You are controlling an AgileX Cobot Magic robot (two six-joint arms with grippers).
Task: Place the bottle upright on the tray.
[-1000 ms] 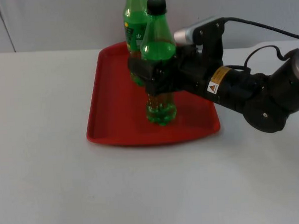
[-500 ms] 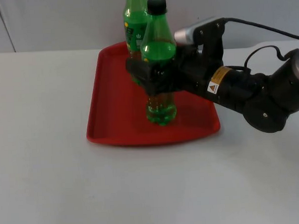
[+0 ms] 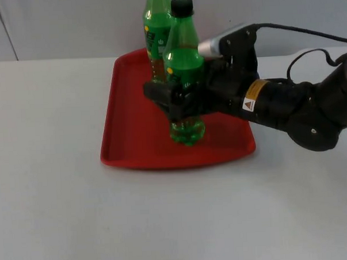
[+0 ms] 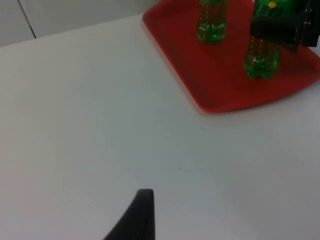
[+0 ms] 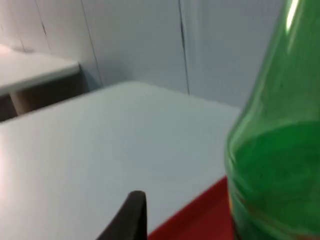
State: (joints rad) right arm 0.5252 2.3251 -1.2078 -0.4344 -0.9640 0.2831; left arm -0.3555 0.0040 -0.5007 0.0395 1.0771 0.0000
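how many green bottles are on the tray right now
2. The front bottle stands upright mid-tray, with the right gripper around its middle. The back bottle stands upright near the tray's far edge. None looks hidden.

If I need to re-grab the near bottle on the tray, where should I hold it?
Take the near bottle around its mid body, where the right gripper sits now, coming level from the right. It stands upright; the second bottle blocks the rear.

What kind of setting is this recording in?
Probably a lab test bench: a bare white table against a grey partition wall, with only a red tray and two green bottles as props.
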